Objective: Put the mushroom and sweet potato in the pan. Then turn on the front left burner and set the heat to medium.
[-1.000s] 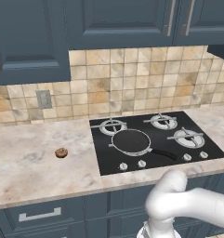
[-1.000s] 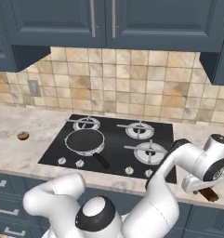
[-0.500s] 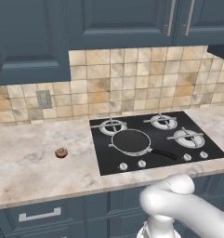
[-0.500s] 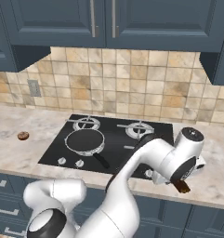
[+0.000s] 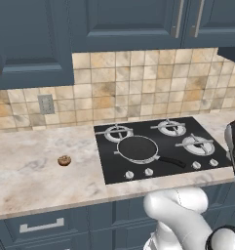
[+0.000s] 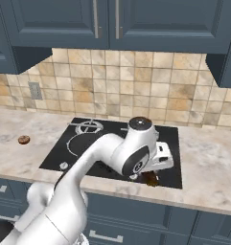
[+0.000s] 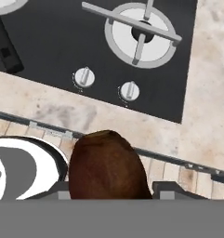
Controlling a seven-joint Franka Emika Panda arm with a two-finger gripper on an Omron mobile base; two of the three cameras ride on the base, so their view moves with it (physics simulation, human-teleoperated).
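The sweet potato (image 7: 106,167), an oblong reddish-brown chunk, sits between the fingers of my gripper (image 7: 108,193), which is shut on it. In the right base view the gripper (image 6: 152,178) holds the sweet potato (image 6: 152,180) over the stove's front edge, near its right corner. The dark pan (image 5: 137,148) rests on the front left burner, its black handle (image 7: 4,46) pointing right. My arm partly hides the pan (image 6: 78,143) in the right base view. The mushroom (image 5: 64,160) lies on the counter left of the stove, and shows as the round brown mushroom (image 6: 24,139) far from the gripper.
The black stove top (image 5: 182,156) carries a row of knobs (image 7: 84,77) along its front and a front right burner (image 7: 141,35) beyond them. Marble counter (image 5: 31,171) runs on both sides. Wall cabinets (image 5: 128,24) hang overhead, above a tiled backsplash.
The arm has swung left, carrying the sweet potato from above the right counter to the stove's front right edge. The mushroom and pan have not moved.
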